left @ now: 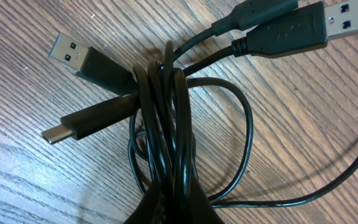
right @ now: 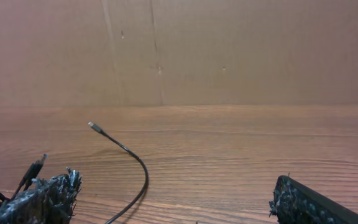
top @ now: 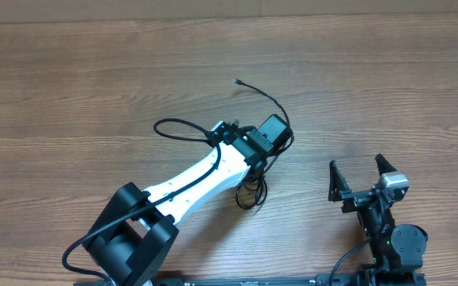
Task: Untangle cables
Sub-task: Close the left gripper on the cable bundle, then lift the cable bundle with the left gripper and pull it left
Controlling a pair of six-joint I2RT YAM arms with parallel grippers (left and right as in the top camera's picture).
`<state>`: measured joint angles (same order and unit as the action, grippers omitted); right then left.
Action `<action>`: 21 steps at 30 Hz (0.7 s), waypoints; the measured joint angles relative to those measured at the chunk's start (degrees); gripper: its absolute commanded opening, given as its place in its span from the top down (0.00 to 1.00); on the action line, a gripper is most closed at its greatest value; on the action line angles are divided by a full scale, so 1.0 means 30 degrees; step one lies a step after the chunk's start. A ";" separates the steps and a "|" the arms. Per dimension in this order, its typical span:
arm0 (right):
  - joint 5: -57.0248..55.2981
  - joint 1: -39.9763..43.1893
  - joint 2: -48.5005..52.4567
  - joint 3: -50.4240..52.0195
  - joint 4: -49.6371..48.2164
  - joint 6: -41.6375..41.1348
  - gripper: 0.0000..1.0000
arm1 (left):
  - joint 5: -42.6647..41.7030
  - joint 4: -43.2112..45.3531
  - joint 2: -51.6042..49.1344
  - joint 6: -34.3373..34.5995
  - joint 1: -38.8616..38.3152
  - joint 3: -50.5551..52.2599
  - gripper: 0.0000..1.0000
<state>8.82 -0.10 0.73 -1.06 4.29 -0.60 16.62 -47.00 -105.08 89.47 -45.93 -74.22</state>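
Knotted thin black cords with USB plugs [left: 166, 143] lie on the wooden bench [top: 94, 79], my left tool [top: 277, 135] clenched on them. Right tool [top: 355, 165], released, waits right of the knot; one loose strand [top: 262, 93] runs beyond the knot, lengthwise away.

Light was even, soft, warm across worktop [top: 70, 87] — shadows faint, tucked close under left arm [top: 197, 179]. Glossy cables [left: 166, 155] carried thin white glints, wood grain sharp around them. Right hand [right: 179, 202] sat dark, soft-focused at frame's bottom corners — wall behind dim, flat.
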 measured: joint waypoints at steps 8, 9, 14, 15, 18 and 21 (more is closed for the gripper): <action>-0.0007 0.0000 0.0000 0.0000 0.0000 0.0007 0.00 | -0.0022 -0.0415 0.0204 -0.3206 0.0000 -0.0109 0.96; 0.0000 0.0000 0.0000 0.0000 0.0007 0.0000 0.00 | -0.0022 -0.0423 0.0386 -0.3942 0.0000 -0.0131 0.96; -0.0015 0.0000 0.0000 0.0000 0.0000 0.0007 0.00 | -0.0029 -0.0481 0.2557 -0.7497 0.0000 -0.0335 0.96; -0.0007 0.0000 0.0000 0.0000 0.0000 0.0007 0.00 | -0.0015 -0.0481 0.3169 -0.8167 0.0000 -0.0415 0.96; 0.0000 0.0000 0.0000 0.0000 0.0000 0.0000 0.00 | 0.0007 -0.0401 0.4954 -1.0746 0.0000 -0.0612 0.96; -0.0007 0.0000 0.0000 0.0000 -0.0007 0.0007 0.00 | 0.0051 -0.0386 0.6266 -1.3515 0.0000 -0.0750 0.96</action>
<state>8.80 -0.10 0.73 -1.06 4.27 -0.58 16.78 -48.16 -86.28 48.93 -45.93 -76.47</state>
